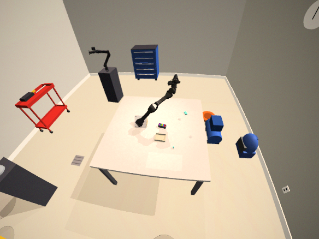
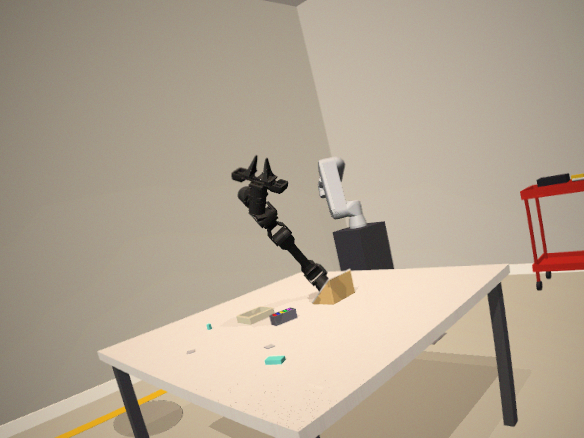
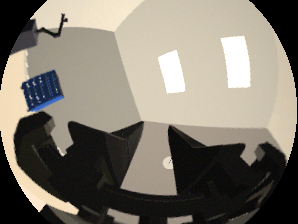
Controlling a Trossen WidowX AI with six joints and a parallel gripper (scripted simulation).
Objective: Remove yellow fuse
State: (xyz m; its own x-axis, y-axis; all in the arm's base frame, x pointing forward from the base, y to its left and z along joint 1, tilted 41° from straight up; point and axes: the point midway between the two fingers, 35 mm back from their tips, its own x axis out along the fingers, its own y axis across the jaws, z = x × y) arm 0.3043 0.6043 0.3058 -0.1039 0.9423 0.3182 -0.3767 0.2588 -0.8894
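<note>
The black arm leans up and out from a wedge-shaped stand on the tabletop. Its hand is high in the air, well apart from the fuse block, with the fingertips pointing upward. The hand is partly open, its two fingers standing apart with nothing between them; the wrist view shows only wall and a round clock through the gap.

The yellow fuse sits in the dark block, in a row with other coloured fuses. They are too small to tell their exact seating. The beige tray lies near the block, apart from it, with no fuse in it.

A teal block and a smaller teal piece lie on the tabletop, well apart from each other. Beyond the table are a blue drawer cabinet and a red cart, both clear of the arm
</note>
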